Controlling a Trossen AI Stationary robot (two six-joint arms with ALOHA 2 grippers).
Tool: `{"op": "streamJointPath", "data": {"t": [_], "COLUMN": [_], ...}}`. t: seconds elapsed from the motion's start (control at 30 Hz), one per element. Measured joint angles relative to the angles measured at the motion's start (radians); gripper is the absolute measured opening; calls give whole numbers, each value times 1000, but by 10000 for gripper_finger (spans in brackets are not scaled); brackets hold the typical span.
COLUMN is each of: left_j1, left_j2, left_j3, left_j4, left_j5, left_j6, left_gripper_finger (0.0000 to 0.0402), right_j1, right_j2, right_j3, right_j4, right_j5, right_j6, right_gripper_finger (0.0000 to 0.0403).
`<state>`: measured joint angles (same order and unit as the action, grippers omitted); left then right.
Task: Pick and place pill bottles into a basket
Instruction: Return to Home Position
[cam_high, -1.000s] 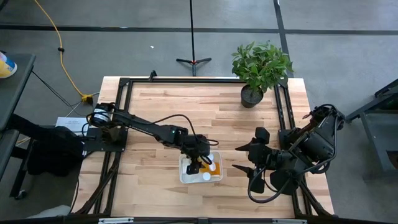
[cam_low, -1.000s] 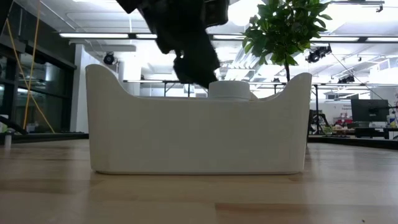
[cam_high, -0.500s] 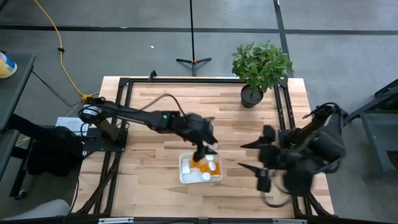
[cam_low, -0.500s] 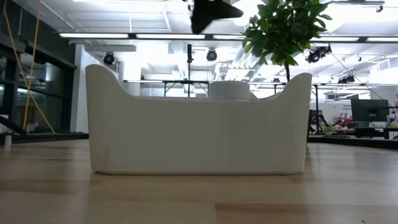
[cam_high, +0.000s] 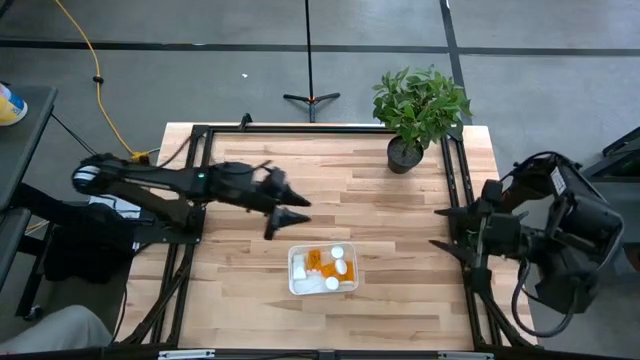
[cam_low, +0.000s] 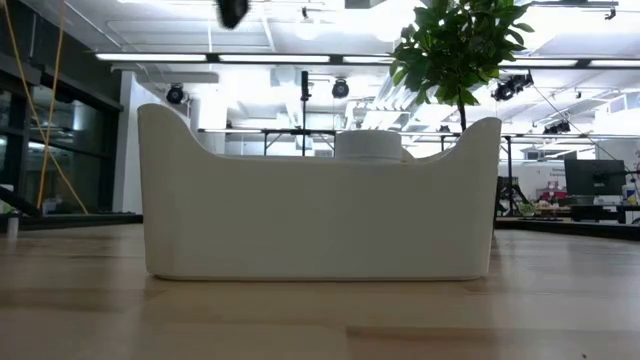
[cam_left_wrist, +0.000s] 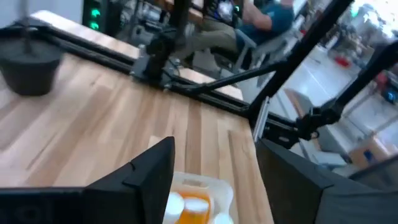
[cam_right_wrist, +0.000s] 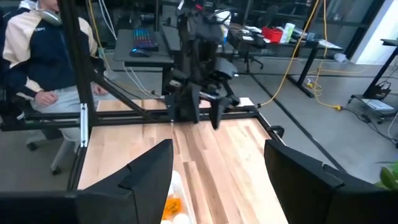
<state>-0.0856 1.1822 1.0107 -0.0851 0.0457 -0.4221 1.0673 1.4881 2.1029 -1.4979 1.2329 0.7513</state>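
The wooden table (cam_high: 250, 285) bears a white basket (cam_high: 292, 264) and, well apart, a potted plant (cam_high: 404, 154).
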Motion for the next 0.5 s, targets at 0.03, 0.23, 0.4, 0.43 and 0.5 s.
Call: {"op": "streamJointPath", "data": {"t": [0.03, 0.23, 0.4, 0.43, 0.5], "left_j1": [0, -1, 0, 0, 0], "left_j2": [-41, -277, -435, -455, -503], "left_j3": [-51, -270, -351, -357, -365], "left_j4": [24, 183, 148, 145, 125], "left_j5": [-11, -83, -120, -129, -137], "left_j6": [-15, -58, -60, -57, -54], "left_gripper_finger": [258, 248, 248, 248, 248], "right_j1": [1, 10, 38, 42, 46], "right_j2": [-4, -86, -270, -314, -404], "right_j3": [0, -116, -360, -417, -530], "right_j4": [-9, 6, 207, 263, 382], "right_j5": [1, 16, 70, 78, 91], "right_j6": [5, 32, 15, 4, -23], "right_gripper_finger": [243, 243, 243, 243, 243]}}
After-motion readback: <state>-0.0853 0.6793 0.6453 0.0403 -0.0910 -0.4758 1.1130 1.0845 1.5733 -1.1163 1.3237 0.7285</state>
